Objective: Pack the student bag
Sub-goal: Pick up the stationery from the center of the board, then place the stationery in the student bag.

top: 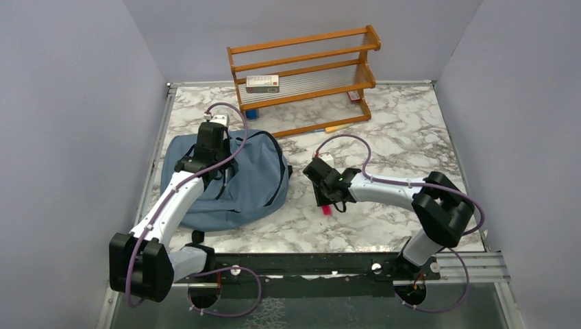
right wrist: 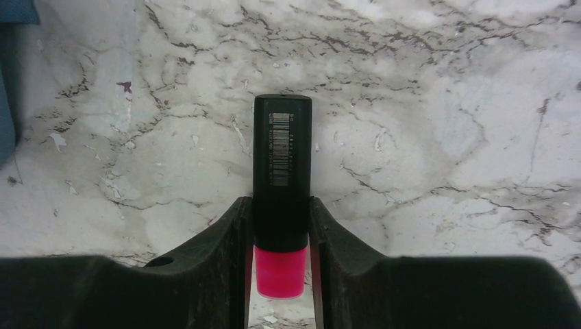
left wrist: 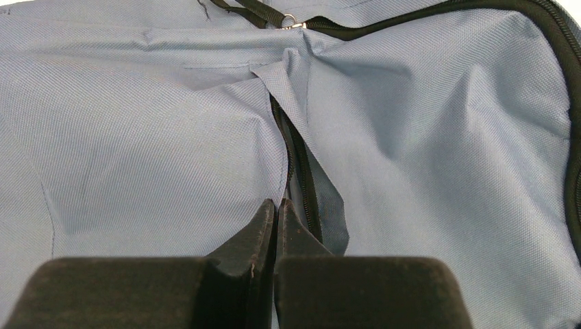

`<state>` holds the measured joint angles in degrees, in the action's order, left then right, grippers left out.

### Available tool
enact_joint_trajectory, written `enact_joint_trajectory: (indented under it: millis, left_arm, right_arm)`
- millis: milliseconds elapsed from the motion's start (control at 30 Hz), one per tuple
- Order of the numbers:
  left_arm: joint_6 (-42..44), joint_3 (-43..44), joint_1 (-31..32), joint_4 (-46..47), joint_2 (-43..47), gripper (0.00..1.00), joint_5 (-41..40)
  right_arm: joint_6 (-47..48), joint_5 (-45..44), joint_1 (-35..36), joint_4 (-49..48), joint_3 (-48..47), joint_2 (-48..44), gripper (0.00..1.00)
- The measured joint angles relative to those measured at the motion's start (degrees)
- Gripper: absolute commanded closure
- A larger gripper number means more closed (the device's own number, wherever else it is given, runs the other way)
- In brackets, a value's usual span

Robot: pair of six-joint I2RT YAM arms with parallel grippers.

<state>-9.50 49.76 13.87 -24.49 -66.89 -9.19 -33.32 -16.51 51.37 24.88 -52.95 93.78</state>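
Grasping a pink marker [right wrist: 281,157] in my right gripper [right wrist: 281,209], left gripper [left wrist: 276,209] clenched at the zipper lip [left wrist: 293,140] of the floppy student bag [top: 257,179], nine o'clock.

Wooden rack [top: 305,75] close behind student bag [top: 236,181]

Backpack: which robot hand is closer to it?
Left. The left hand pinches fabric of the backpack beside its zipper. The right hand is apart from it, over the marble table, around a pink marker.
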Motion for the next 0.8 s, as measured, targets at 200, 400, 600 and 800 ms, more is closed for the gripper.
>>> enact_joint_trajectory:
  millis: [200,400,600,800]
  left_arm:
    - [-0.15,0.11,0.00,0.00,-0.07,1.00,0.52]
    - [-0.37,0.48,0.00,0.04,-0.13,1.00,1.27]
    - [-0.37,0.48,0.00,0.02,-0.13,1.00,1.27]
    - [-0.37,0.48,0.00,0.02,-0.13,1.00,1.31]
  right_arm:
    - [2.86,-3.63,-0.09,-0.46,-2.69,-2.84,0.73]
    - [6.95,-0.94,-0.20,-7.39,-10.64,-4.48,0.73]
    - [6.56,12.39,-0.22,-15.61,-14.43,-4.39,0.77]
    - [1.25,28.20,-0.22,-22.21,-18.69,2.73,0.79]
